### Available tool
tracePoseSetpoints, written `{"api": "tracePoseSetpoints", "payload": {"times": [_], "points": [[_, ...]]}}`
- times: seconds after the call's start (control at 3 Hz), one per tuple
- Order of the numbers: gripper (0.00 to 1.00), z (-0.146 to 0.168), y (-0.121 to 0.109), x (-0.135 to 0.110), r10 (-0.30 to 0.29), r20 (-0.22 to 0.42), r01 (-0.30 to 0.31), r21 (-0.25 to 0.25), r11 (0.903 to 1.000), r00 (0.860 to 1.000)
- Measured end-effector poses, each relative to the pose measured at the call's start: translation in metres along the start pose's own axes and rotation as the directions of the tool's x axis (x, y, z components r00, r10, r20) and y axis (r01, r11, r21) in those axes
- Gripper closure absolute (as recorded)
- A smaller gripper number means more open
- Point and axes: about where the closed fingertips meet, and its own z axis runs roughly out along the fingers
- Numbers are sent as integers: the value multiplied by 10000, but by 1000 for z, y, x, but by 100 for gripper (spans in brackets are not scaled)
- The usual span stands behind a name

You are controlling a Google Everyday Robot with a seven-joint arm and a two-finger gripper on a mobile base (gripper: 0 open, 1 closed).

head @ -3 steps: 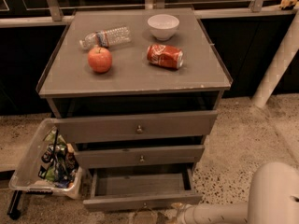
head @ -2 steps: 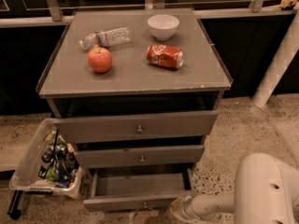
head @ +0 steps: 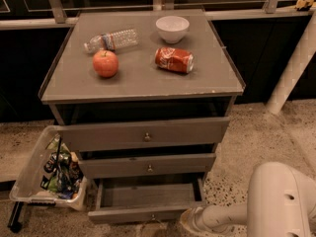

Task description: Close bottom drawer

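The bottom drawer [head: 148,195] is the lowest of the cabinet's three and stands pulled out, showing a bare flat tray. Its slim front panel [head: 138,214] has a tiny round knob [head: 153,217]. My gripper [head: 190,222] is at the end of the white arm, low at the frame's bottom edge, close to the right end of the drawer's front panel. The top drawer front [head: 145,134] and middle drawer front [head: 147,165] also stick out a little.
On the cabinet top lie a red apple [head: 105,63], a plastic water bottle [head: 111,39], a white bowl [head: 172,28] and a red soda can [head: 174,59]. A clear bin [head: 37,181] of packets stands left of the drawers. A white pillar [head: 294,68] rises at right.
My white arm has moved left along the floor, shifting the gripper only slightly near the right end of the drawer's front panel. The drawer stays open.
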Motion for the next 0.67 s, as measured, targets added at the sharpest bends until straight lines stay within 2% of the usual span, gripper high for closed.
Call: {"api": "tracePoseSetpoints", "payload": {"times": [0.33,0.67], "points": [[100,6,-9,-10,-433,549,436,-46,9990,9976],[100,17,-13,-30,-1000,1105,1024,-161,9946,9888]]}}
